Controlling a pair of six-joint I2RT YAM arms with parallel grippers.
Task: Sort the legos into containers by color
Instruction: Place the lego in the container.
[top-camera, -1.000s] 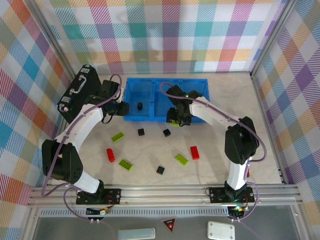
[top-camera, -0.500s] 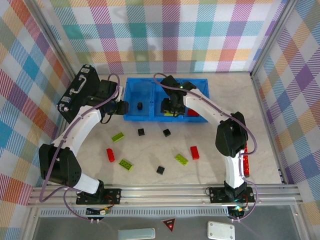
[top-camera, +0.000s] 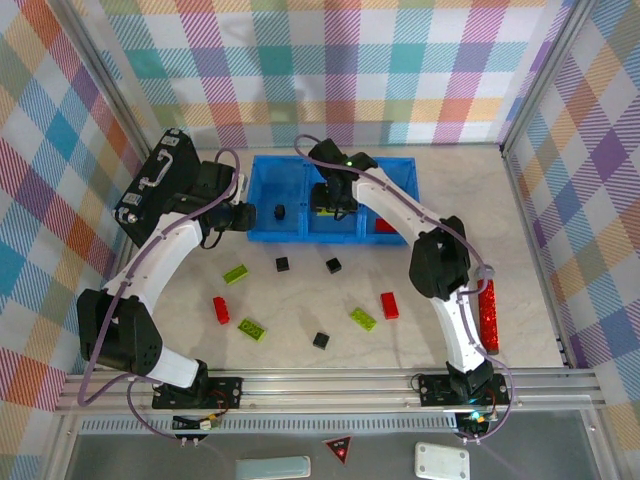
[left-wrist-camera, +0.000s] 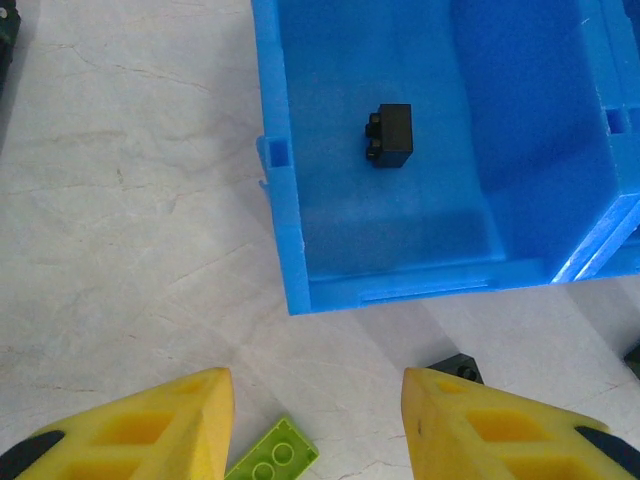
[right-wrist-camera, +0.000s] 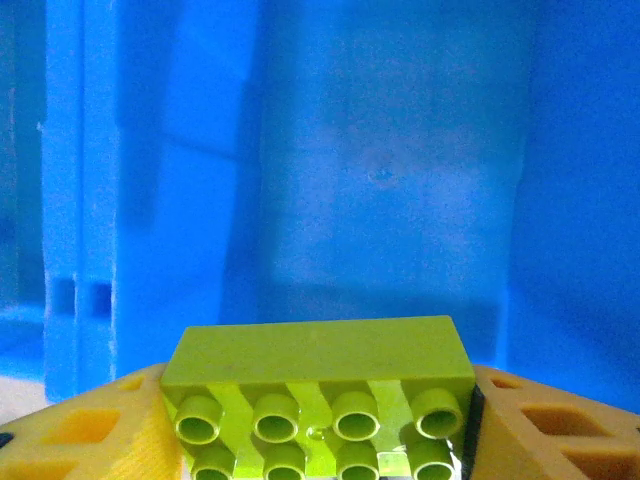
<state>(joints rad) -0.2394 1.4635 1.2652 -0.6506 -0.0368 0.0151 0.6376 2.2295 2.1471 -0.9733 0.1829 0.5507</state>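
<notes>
Looking down from the top external camera, one translucent blue plastic tray (top-camera: 270, 185) with three compartments sits at the far side of the worktop (top-camera: 420, 290). Its left compartment holds one small black cube (top-camera: 280, 211), and its right one holds one red brick (top-camera: 385, 225). Loose on the worktop lie three lime-green rectangular bricks (top-camera: 235, 272), two red rectangular bricks (top-camera: 221, 310) and three black cubes (top-camera: 283, 264). The right end effector (top-camera: 325, 205) hangs over the middle compartment, its arm crossing part of the tray. The left end effector (top-camera: 247, 215) is just beside the tray's left wall, with a black handled briefcase (top-camera: 155, 185) close behind.

In the left wrist view, the left end effector (left-wrist-camera: 315, 400) is released (nothing between its yellow fingers (left-wrist-camera: 150, 430)) above bare worktop.

In the right wrist view, the right end effector (right-wrist-camera: 318, 400) is clenched on one lime-green eight-stud brick (right-wrist-camera: 318, 360).
</notes>
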